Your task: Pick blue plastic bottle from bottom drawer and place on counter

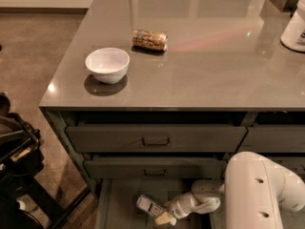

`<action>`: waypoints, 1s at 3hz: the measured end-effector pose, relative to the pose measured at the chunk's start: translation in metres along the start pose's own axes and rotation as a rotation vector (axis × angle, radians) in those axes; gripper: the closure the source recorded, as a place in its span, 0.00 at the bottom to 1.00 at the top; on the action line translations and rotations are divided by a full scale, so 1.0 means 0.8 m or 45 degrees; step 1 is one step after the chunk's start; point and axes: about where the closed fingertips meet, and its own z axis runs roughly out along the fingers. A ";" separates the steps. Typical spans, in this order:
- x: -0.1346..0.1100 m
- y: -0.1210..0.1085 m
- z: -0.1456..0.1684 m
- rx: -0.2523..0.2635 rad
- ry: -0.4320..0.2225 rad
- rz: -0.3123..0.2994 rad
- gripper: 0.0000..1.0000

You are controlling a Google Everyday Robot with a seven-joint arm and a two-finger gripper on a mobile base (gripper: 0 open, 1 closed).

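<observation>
Camera view looks down over the counter (205,70) to the drawers in its front. The gripper (164,217) is low in the open bottom drawer (119,199), reaching in from the right at the end of the white arm (257,190). The blue plastic bottle (148,205) is held in the gripper's fingers, low in the drawer, just left of the gripper and slightly beyond it, its near end at the gripper's pale tip.

Directly above the gripper are the two handled drawers, the middle one (155,168) and the top one (156,138), both pushed in. Farther up, on the counter, a white bowl (107,64) stands up and to the left of the gripper. A brown patterned can (149,39) lies on its side beyond the bowl. A white jug (294,27) sits far to the gripper's right, at the counter's edge. Dark equipment (14,151) stands on the floor well to the gripper's left.
</observation>
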 end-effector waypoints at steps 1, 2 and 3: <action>0.000 0.000 0.000 0.000 0.000 0.000 1.00; -0.002 0.006 -0.002 -0.014 -0.003 -0.013 1.00; -0.028 0.026 -0.041 0.066 -0.102 -0.025 1.00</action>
